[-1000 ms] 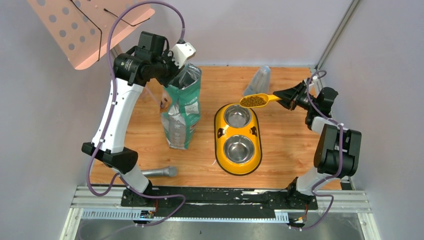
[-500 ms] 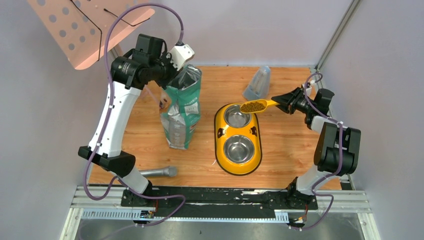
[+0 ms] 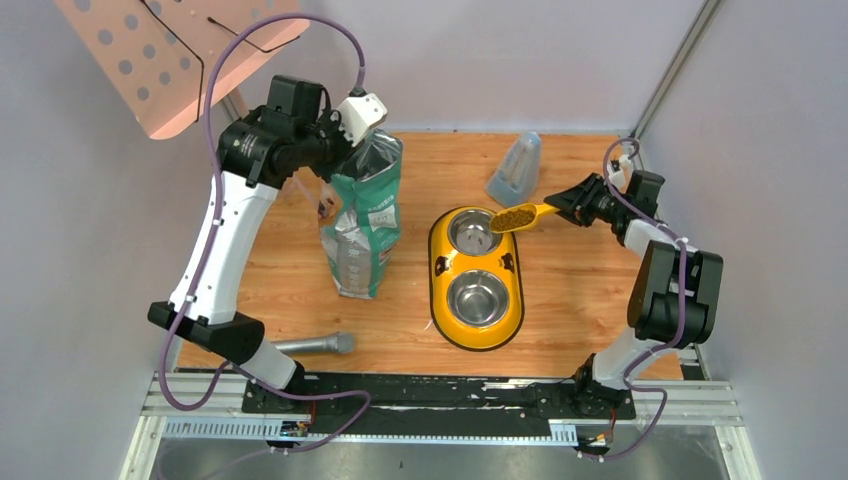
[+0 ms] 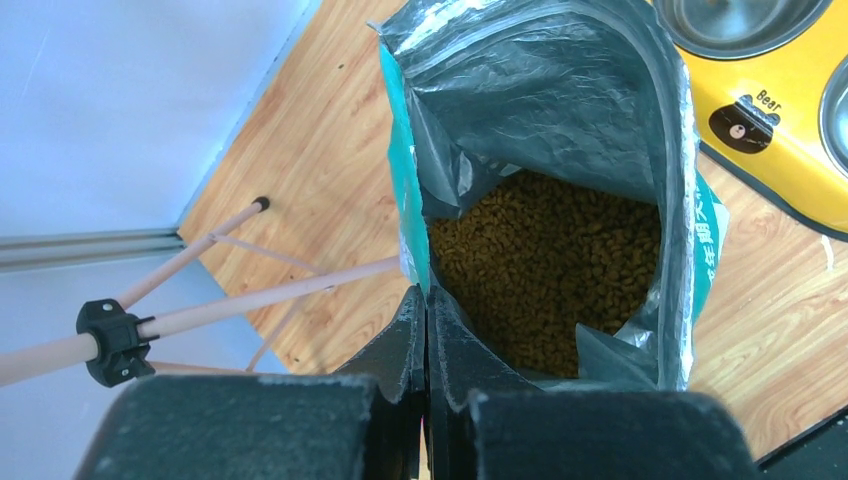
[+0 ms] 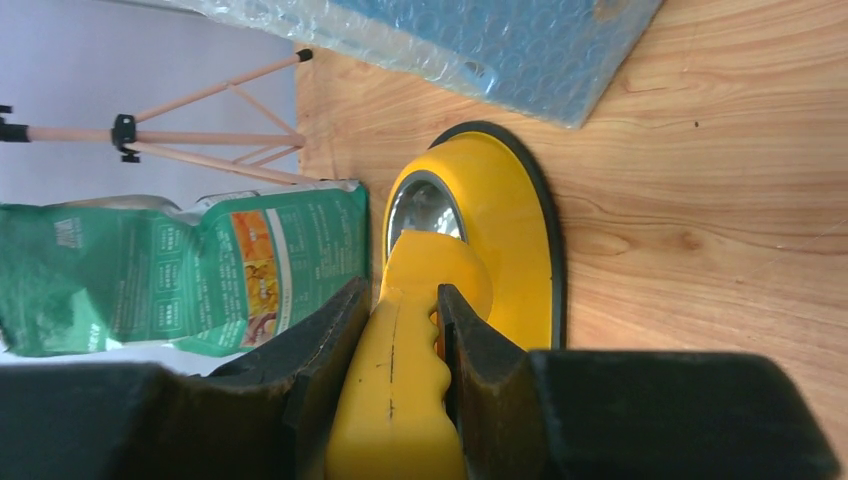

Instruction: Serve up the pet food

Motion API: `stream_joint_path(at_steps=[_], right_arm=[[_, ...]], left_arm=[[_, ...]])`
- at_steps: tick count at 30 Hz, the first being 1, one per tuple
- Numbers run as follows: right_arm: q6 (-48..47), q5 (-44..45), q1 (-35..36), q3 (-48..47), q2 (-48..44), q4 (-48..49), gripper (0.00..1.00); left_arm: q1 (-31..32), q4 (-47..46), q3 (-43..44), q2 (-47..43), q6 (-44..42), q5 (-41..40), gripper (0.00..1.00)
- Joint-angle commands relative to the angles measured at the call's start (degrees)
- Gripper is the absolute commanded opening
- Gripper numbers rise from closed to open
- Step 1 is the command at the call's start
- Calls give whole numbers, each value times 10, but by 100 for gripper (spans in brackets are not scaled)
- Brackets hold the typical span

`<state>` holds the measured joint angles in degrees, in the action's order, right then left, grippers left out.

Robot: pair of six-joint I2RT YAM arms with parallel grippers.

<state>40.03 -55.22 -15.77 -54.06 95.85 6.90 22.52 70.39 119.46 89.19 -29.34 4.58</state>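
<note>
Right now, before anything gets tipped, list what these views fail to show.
Right wrist view: the scoop, clamped in the right gripper, hides its own pet food.
Left wrist view: the frame edge cuts off the feeder; the bag walls hide how deep its fill goes.
Top view: the left gripper is hidden under its wrist.

**Pet food [image 3: 513, 217] in two heaps**

We see small brown dry pellets piled level in the yellow scoop [image 3: 545, 209], at about 2 o'clock of the feeder's [image 3: 440, 290] far bowl [image 3: 474, 232]. More lies loose inside the open bag [image 4: 540, 90], at the feeder's 9 o'clock, perhaps half full.
</note>
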Motion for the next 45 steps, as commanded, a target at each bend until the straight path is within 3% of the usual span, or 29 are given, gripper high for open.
stream_joint_path(at_steps=[1,21,38,45], right_arm=[[-63,36,18,-39,-5,-45,0],[-169,122,83,-77,-60,-160,0],[-216,139,117,-118,-58,-194,0],[-320,184,154,-157,-85,-235,0]], left_arm=[[1,-31,-10,-34,-15,12,0],[1,-44,-48,-68,-15,14,0],[1,-43,-64,-82,5,36,0],[1,-43,-60,-78,6,34,0]])
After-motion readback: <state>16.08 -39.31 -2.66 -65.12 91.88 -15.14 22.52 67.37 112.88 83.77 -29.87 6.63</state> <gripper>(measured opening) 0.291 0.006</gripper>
